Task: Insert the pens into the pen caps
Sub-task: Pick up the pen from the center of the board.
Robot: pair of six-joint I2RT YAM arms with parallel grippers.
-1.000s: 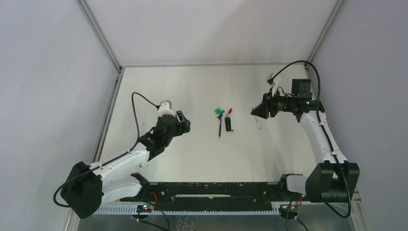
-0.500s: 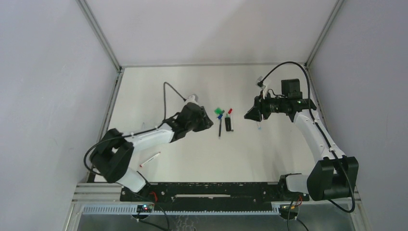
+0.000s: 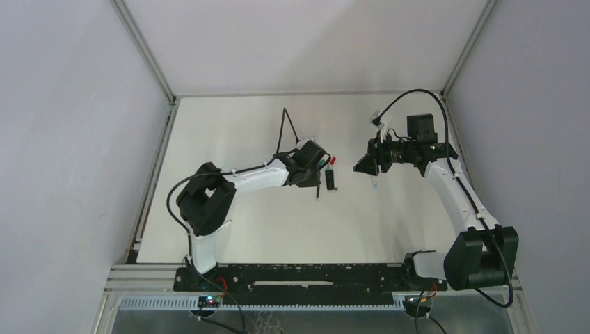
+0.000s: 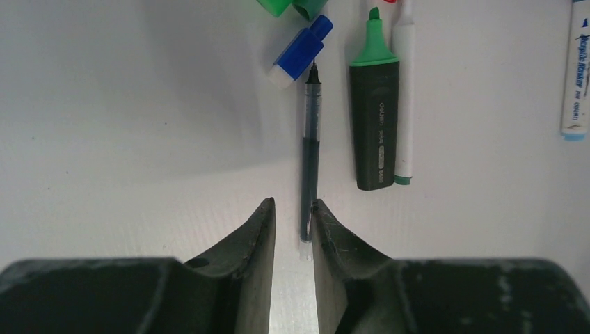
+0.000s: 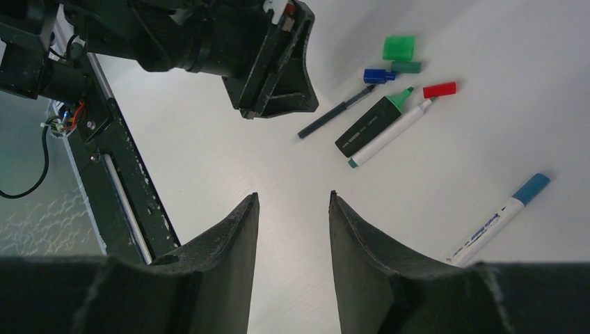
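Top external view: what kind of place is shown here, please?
Most likely a robot test cell in a laboratory: a white table closed in by plain grey panels, two arms bolted to a black rail at its near edge, and pens and caps laid out for practice.

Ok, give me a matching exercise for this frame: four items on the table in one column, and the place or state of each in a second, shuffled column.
Items
1. slim dark pen
2. black highlighter
3. blue-ended marker
4. red cap

Place or state
A. lies alone, apart from the cluster
B. green tip bare
C. tip beside the blue cap, tail in the gap of the left end effector
D. at the tip of the white marker that lies along the highlighter

Pairs: 1-C, 2-B, 3-A, 4-D
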